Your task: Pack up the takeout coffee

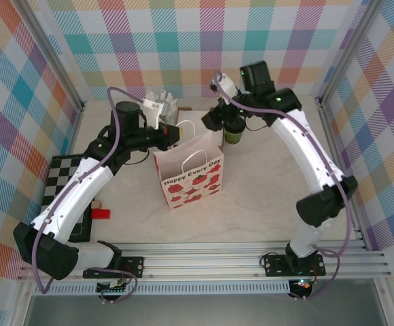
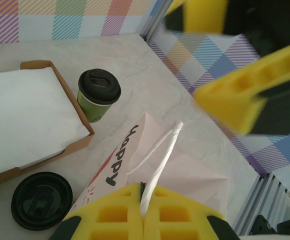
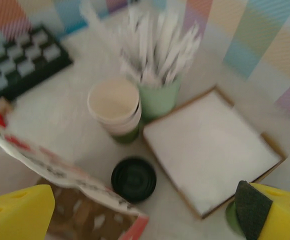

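Observation:
The takeout coffee [image 2: 99, 95], a green cup with a black lid, stands upright on the table beside the napkin box, behind the paper bag [image 1: 190, 171]. In the top view the takeout coffee [image 1: 234, 134] is just right of my right gripper [image 1: 219, 122]. In the right wrist view my right gripper [image 3: 145, 220] is open and holds nothing. A green sliver of the coffee [image 3: 230, 219] shows by its right finger. My left gripper [image 2: 145, 200] is shut on the bag's white handle [image 2: 161, 155] and holds the bag's [image 2: 185, 175] mouth up.
A loose black lid [image 3: 133, 178] lies between the bag and the napkin box [image 3: 210, 150]. A stack of lidless cups [image 3: 116, 107] and a green cup of white sticks [image 3: 157, 95] stand behind it. A checkerboard [image 1: 64, 180] and a red block [image 1: 100, 214] lie at the left.

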Motion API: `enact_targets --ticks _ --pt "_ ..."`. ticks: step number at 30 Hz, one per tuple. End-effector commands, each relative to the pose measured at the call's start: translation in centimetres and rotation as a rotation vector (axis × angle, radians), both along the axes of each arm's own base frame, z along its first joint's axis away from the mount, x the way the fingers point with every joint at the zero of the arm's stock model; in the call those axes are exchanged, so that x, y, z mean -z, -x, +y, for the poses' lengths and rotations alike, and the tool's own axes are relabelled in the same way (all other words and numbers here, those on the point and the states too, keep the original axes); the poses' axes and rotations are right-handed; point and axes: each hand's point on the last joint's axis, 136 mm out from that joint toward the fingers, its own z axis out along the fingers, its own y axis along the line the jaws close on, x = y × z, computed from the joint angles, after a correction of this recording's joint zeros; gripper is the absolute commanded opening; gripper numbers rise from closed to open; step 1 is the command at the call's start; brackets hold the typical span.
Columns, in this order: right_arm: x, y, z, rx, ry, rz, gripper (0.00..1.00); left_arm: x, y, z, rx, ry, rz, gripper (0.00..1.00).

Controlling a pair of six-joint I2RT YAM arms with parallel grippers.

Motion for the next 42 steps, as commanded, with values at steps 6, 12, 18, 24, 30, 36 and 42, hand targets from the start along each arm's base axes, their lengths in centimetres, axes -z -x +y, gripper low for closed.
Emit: enact_targets --ticks 6,12,18,24,30,36,42 --pt "4.9 3.5 0.7 -0.256 0.097 0.224 0.87 -1.2 -0.2 -0.1 0.038 -0.009 -0.026 0.0" --pt "6.6 3.0 1.7 -0.3 0.147 0.214 0.82 -1.8 -0.7 0.3 0.016 0.008 -0.033 0.0" --pt "7.0 2.4 2.3 -0.32 0.192 0.149 0.8 -2.1 -0.6 0.0 0.044 0.025 -0.027 0.0" --pt "6.5 2.1 3.4 -0.344 0.216 0.09 0.66 -2.1 -0.4 -0.4 0.071 0.037 -0.016 0.0" --pt "5.7 2.8 3.3 -0.356 0.197 0.091 0.45 -2.1 -0.8 0.0 0.062 0.022 -0.014 0.0" --pt "5.2 3.8 2.6 -0.362 0.214 0.091 0.28 -2.6 -0.7 -0.3 0.093 0.031 -0.003 0.0" --pt "4.8 4.5 2.7 -0.367 0.2 0.097 0.09 -2.8 -0.7 -0.4 0.096 0.033 0.016 0.0"
